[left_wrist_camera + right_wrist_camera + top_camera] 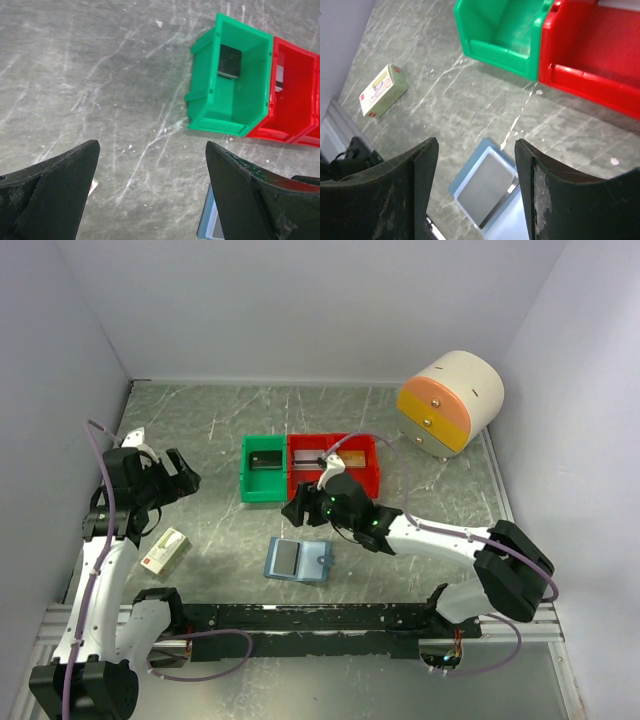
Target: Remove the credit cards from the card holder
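The card holder lies open on the table, slate-blue with a light-blue inside. A grey credit card rests on its left half. Another dark grey card sits inside the green bin. My right gripper hovers above the holder, between it and the bins, open with nothing between its fingers. My left gripper is off to the left over bare table, wide open and empty. Only a corner of the holder shows in the left wrist view.
The green bin and a red bin stand side by side behind the holder. A cream-and-red small box lies at the left near my left arm. An orange-and-cream drawer unit stands at the back right. White walls enclose the table.
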{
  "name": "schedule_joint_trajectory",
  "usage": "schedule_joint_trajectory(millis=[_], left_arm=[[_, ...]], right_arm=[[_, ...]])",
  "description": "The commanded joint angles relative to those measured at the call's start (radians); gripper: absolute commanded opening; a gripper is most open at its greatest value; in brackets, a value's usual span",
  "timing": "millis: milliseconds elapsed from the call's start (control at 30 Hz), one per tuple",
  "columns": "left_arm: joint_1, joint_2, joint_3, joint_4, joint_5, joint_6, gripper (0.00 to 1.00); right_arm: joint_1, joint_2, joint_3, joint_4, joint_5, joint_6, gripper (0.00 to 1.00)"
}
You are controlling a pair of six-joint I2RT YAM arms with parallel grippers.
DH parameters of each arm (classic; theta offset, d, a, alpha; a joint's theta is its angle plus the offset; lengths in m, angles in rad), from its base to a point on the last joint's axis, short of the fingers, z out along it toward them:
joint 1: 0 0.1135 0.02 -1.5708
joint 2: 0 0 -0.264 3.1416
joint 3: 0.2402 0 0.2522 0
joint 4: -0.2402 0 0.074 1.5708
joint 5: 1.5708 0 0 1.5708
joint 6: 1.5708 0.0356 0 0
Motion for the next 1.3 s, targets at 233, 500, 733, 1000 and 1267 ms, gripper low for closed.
schedule_joint_trajectory(millis=[233, 500, 733, 1000, 1267], left_arm=[[-0.087, 0.017, -0.156, 0.197, 0.379, -0.123, 1.0], [-0.37, 0.065, -0.192, 0.207, 0.259, -0.201, 0.98], [-0.479, 0.129, -0.225, 0.283, 0.225, -0.258, 0.94], [-0.571, 0.179, -0.238, 0.301, 0.184, -0.273, 0.86], [-0.625, 0.232, -0.228, 0.31, 0.176, -0.262, 0.83]], right_arm=[[-0.011, -0.106, -0.097, 0.067, -0.022, 0.188, 0.65], [-0.012, -0.013, -0.172, 0.205, -0.085, 0.361, 0.59], [-0.006, 0.067, -0.17, 0.193, -0.114, 0.427, 0.44], [0.022, 0.062, -0.228, 0.207, -0.069, 0.491, 0.32], [0.035, 0.043, -0.177, 0.013, -0.098, 0.365, 0.31]])
